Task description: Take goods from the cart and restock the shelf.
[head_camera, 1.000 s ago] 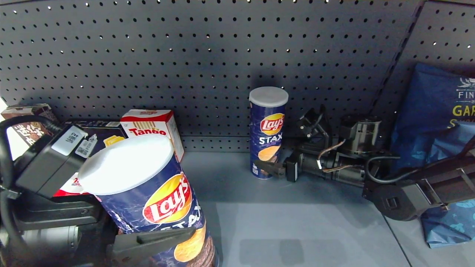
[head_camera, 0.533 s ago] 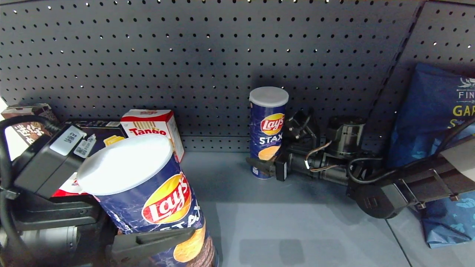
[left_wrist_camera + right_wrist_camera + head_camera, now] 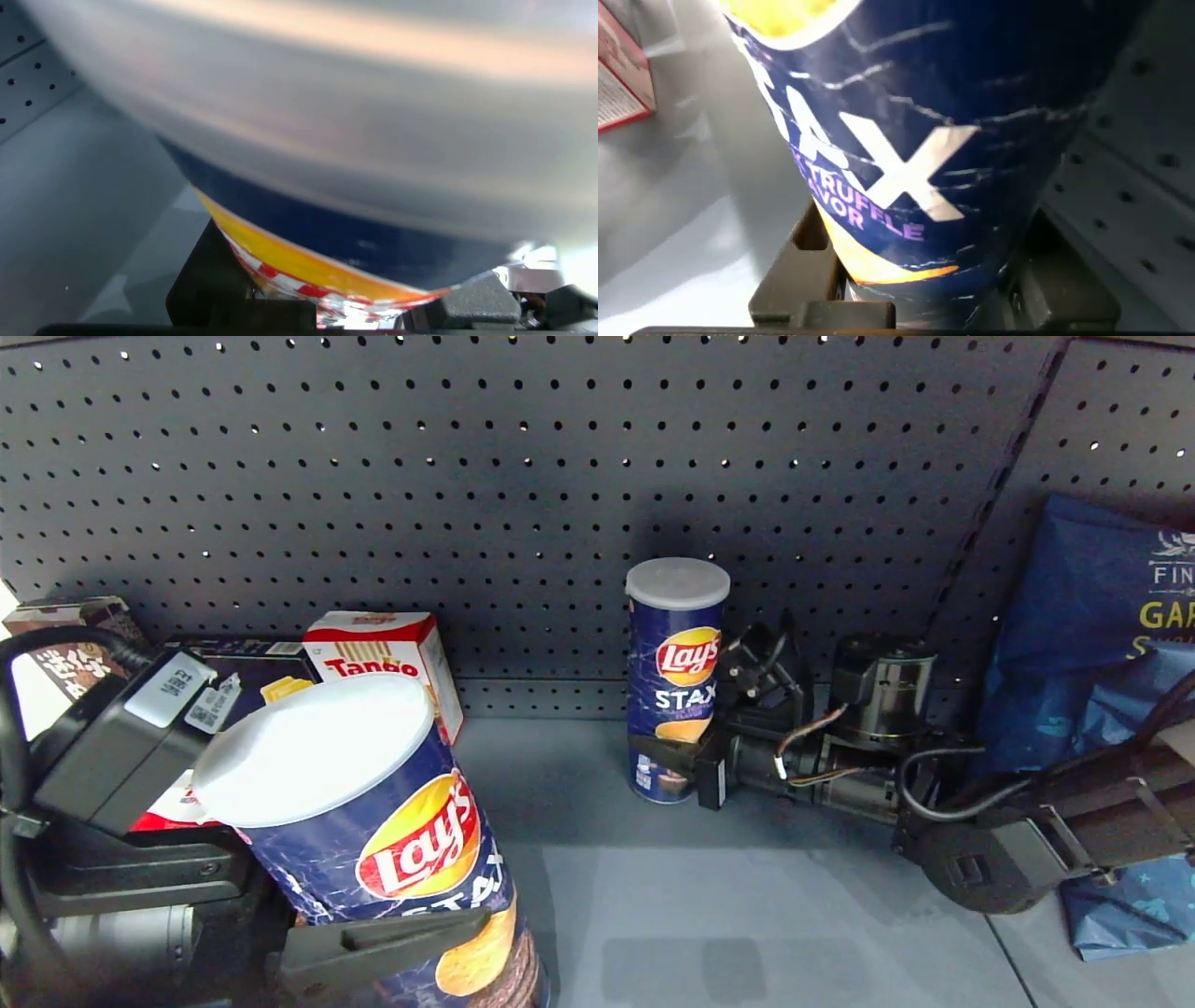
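Close to me, on the robot's left side, the left gripper point(image 3: 392, 933) pinches the near chip can point(image 3: 364, 831) low on its body. This can is blue with a white lid. It leans a little and is held at the front of the shelf board point(image 3: 747, 915). It has not been set down yet.

Farther back, the right gripper point(image 3: 667, 761) is pressed onto the bottom part of the far chip can point(image 3: 675, 681). That can stands straight up, near the pegboard wall point(image 3: 467, 476). Its bottom touches the board.

Back on the left, a red and white wafer box point(image 3: 387, 658) sits against the wall. On the right, a blue snack bag point(image 3: 1092, 644) leans there too.

I think the job is partway done. The far can is not in its spot yet, and the fingers must bring it there and let go of it. Then the near can needs a place beside it. I cannot tell how many goods wait in the cart.
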{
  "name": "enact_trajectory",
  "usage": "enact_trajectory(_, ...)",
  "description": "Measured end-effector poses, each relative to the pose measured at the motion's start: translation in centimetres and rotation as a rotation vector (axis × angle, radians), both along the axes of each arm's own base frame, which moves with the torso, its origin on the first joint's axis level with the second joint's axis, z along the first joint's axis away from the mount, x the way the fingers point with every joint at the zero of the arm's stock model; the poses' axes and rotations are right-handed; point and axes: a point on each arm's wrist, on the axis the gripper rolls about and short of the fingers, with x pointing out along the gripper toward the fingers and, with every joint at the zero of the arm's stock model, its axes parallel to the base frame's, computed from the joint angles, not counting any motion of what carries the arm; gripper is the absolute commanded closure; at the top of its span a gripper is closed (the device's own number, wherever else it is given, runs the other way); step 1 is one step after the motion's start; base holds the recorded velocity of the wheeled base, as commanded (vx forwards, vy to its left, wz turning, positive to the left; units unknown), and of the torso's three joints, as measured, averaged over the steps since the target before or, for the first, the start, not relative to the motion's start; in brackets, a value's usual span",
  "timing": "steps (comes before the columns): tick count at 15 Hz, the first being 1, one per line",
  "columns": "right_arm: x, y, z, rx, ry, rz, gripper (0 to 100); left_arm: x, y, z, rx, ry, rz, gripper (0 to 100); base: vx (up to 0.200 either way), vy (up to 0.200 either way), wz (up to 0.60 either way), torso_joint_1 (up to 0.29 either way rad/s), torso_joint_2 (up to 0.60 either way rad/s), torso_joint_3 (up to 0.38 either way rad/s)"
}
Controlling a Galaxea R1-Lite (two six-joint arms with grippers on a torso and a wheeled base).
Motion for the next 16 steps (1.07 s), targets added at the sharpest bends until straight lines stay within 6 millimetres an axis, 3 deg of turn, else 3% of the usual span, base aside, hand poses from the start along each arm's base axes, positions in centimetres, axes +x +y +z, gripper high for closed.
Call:
enact_trajectory(4, -4.2, -0.6, 1.6, 0.002, -0.015, -0.05, 100, 0.0, 0.0, 0.0, -0.001, -0.001, -0.001, 100, 0.0, 0.0, 0.0, 0.0, 0.0, 0.0)
enact_trajectory(10, -10.9, -0.7, 1.5, 0.013, 0.043, -0.123, 100, 0.1, -0.1, 0.3, -0.007, -0.014, -0.001, 100, 0.0, 0.0, 0.0, 0.0, 0.0, 0.0)
enact_trajectory(16, -13.7, -1.3, 0.1, 0.026, 0.045, -0.104, 100, 0.1, -0.1, 0.2, -0.006, -0.012, -0.001, 100, 0.0, 0.0, 0.0, 0.0, 0.0, 0.0)
